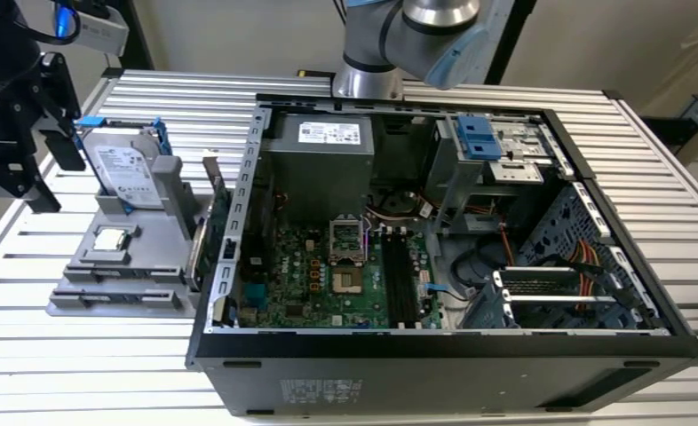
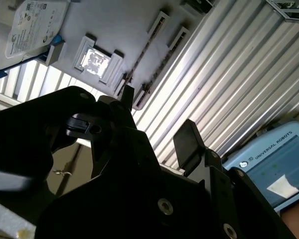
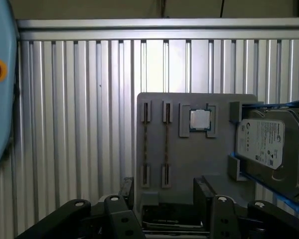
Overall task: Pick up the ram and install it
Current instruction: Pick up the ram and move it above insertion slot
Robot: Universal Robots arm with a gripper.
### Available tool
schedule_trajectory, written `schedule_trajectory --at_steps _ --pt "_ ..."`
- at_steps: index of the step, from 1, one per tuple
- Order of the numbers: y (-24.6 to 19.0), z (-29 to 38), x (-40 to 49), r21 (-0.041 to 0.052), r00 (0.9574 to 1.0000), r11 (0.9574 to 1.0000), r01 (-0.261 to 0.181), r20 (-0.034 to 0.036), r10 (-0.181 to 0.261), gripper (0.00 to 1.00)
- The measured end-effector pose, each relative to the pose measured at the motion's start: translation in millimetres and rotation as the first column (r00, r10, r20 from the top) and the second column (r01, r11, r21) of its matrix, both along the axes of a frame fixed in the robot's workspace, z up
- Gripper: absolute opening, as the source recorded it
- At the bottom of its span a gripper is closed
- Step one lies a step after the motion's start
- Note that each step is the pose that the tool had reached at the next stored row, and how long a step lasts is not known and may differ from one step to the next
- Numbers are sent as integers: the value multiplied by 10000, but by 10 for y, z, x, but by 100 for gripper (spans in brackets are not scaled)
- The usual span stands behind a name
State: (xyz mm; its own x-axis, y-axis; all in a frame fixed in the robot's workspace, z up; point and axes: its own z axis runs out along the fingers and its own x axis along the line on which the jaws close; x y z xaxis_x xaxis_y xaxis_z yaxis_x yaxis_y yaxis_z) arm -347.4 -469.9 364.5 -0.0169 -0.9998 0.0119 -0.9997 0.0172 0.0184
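Standing edge-on, the ram looks thread-thin.

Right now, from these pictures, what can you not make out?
Memory sticks: edge-on in the first wrist view, faces unseen.
Hard drive: cut off by the picture's edge in the second wrist view.
Holder: partly hidden behind the gripper in the second wrist view.

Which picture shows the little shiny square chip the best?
The first wrist view: the chip faces the camera squarely in its grey holder. The exterior view shows it small and at a slant. The second wrist view shows it tilted and washed out by glare.
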Motion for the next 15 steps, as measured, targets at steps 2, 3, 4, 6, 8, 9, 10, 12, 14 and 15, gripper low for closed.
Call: schedule_trajectory --at_steps 2,3,4,6,8,9,10,12,14,15 --pt "1 -10 0 -1 10000 10000 0 -1 0 100" --pt "1 -17 0 -1 10000 10000 1 -1 -1 100" --pt "1 -21 0 -1 10000 10000 0 -1 0 100" --pt "2 -29 0 0 10000 10000 0 0 0 100" --pt "2 -36 0 -1 10000 10000 0 0 0 100" --pt "3 -40 0 -1 10000 10000 0 -1 0 100" --pt "3 -45 0 0 10000 10000 0 0 0 100" --pt "4 -57 0 0 10000 10000 0 0 0 100" --pt "4 -66 0 -13 10000 10000 1 -1 -1 100" --pt "4 -70 -1 -37 10000 10000 2 0 -2 100"
